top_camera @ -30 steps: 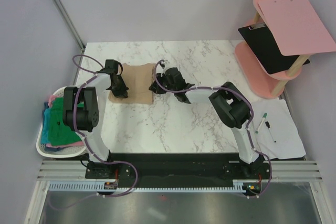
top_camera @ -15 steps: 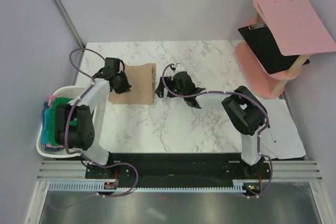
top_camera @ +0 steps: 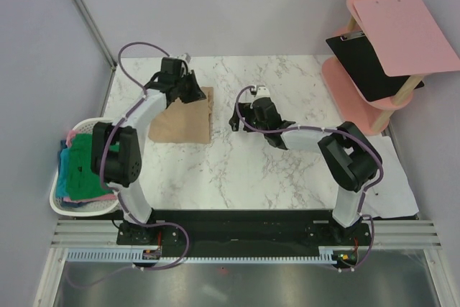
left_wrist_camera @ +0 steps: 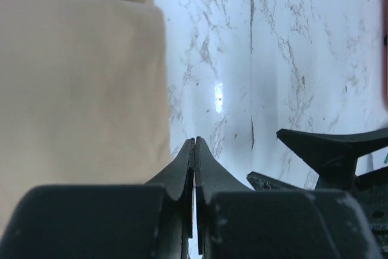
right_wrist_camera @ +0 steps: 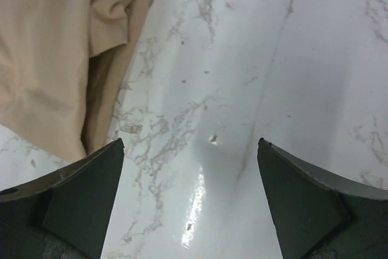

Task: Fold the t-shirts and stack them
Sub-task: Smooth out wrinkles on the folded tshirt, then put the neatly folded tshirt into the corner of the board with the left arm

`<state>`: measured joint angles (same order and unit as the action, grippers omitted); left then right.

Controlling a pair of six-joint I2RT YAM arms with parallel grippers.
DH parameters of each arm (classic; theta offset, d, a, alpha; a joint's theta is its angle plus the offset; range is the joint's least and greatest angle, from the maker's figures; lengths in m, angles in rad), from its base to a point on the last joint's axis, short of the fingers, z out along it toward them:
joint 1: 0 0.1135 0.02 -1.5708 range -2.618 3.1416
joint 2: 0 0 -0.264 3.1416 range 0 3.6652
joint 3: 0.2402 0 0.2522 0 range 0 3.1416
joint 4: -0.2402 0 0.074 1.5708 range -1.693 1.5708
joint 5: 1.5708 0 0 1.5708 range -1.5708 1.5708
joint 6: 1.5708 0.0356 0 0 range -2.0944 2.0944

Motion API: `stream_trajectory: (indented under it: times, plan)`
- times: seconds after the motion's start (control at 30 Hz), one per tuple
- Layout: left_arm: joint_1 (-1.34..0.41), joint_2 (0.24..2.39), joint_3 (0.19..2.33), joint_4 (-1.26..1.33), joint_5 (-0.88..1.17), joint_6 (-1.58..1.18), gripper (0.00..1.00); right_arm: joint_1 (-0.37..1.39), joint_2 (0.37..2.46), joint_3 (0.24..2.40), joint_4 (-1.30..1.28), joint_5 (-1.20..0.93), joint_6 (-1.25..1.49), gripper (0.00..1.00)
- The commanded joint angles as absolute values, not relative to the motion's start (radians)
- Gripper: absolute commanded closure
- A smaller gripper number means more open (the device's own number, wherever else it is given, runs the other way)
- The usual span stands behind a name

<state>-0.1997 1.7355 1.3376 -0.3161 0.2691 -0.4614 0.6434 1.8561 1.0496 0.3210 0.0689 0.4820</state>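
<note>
A tan t-shirt lies folded on the marble table, left of centre. My left gripper hovers at its far edge. In the left wrist view that gripper is shut with nothing between its fingers, and the tan t-shirt lies to its left. My right gripper stands just right of the shirt. Seen from the right wrist, it is open over bare marble, the tan t-shirt at upper left. Green, teal and pink t-shirts sit in the basket.
A white slatted basket stands off the table's left edge. A pink stand at the right carries a black clipboard and a pink clipboard. Paper with pens lies at the right front.
My right gripper has opened and drawn back to the right, away from the tan shirt's edge. The left arm swung from the shirt's left side to its far edge, staying shut.
</note>
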Motion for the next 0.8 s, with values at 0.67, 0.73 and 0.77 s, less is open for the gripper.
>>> stream_trajectory:
  times: [0.67,0.73,0.77]
  plan:
    - [-0.345,2.290,1.957,-0.741,0.014,-0.399,0.98,0.454,1.740,0.934,0.285,0.018,0.489,0.02]
    - [-0.342,2.304,1.967,-0.761,0.011,-0.396,0.98,0.453,1.741,0.931,0.288,0.014,0.492,0.02]
    - [-0.339,2.312,1.968,-0.768,0.011,-0.394,0.98,0.451,1.741,0.931,0.288,0.012,0.492,0.02]
